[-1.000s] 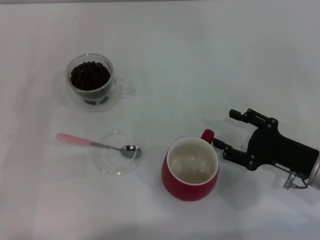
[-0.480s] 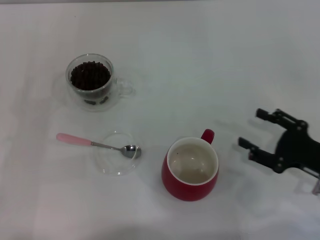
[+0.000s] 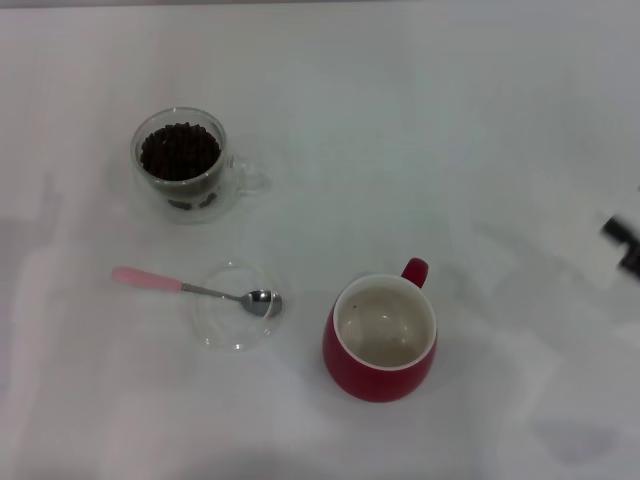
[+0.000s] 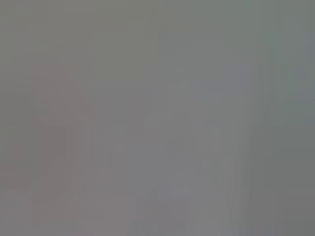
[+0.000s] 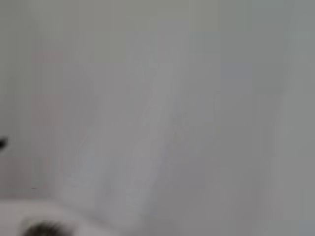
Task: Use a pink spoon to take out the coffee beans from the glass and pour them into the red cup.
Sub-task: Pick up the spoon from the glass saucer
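Observation:
The glass (image 3: 181, 165) stands at the back left of the head view, filled with dark coffee beans (image 3: 180, 151). In front of it lies the pink spoon (image 3: 190, 288), its pink handle pointing left and its silver bowl resting on a flat clear dish (image 3: 215, 325). The red cup (image 3: 375, 385) stands upright to the right of the dish, its inside off-white and its handle pointing back right. Only a dark sliver of my right gripper (image 3: 624, 244) shows at the right edge, far from the cup. My left gripper is out of view. Both wrist views show mostly blurred grey surface.
All of this sits on a plain white table (image 3: 450, 120). The shallow clear dish under the spoon's bowl is the only other object.
My right gripper has pulled back to the right, away from the red cup's handle, and has almost left the head view. The cup, spoon and glass have not moved.

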Motion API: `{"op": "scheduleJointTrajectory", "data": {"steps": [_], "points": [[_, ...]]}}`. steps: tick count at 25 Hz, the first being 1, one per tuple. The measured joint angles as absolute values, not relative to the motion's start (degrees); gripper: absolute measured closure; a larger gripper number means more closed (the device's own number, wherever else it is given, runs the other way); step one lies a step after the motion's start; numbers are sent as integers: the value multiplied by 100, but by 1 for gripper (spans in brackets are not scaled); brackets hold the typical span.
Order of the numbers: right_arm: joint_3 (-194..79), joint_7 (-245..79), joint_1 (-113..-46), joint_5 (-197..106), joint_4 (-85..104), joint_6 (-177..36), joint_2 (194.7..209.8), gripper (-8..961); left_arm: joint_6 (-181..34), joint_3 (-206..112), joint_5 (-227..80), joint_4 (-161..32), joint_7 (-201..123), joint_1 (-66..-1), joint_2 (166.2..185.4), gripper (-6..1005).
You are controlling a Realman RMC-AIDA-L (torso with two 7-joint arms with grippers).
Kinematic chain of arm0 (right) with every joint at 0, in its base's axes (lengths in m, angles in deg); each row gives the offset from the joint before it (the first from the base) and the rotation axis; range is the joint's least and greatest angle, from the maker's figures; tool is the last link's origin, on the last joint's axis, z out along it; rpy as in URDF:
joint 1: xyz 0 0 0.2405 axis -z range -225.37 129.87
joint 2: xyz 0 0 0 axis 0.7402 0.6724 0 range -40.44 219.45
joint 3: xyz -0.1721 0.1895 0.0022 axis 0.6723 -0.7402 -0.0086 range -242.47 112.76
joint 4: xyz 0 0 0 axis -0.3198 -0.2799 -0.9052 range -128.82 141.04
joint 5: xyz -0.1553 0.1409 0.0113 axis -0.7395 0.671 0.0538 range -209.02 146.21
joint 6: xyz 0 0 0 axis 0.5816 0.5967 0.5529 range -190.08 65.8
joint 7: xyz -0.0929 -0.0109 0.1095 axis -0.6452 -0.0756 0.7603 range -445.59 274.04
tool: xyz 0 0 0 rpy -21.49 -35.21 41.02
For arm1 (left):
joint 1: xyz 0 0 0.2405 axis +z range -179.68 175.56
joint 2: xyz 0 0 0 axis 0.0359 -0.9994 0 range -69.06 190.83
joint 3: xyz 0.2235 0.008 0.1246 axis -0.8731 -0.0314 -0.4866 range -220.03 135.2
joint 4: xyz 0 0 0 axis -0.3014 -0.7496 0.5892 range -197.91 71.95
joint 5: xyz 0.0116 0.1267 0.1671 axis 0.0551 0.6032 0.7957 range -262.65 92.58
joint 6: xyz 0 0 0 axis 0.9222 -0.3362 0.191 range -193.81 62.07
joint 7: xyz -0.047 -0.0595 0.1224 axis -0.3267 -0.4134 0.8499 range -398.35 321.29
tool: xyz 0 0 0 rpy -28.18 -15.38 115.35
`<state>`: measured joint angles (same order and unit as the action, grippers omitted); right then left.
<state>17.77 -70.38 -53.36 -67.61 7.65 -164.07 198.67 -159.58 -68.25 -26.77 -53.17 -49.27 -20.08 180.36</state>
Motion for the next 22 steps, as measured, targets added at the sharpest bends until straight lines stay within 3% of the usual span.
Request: {"op": "scheduleJointTrajectory", "data": {"steps": [22], "points": [[142, -6229, -5590, -6717, 1000, -17353, 19938, 168, -16330, -7450, -1994, -4719, -8492, -1640, 18028, 313]]}}
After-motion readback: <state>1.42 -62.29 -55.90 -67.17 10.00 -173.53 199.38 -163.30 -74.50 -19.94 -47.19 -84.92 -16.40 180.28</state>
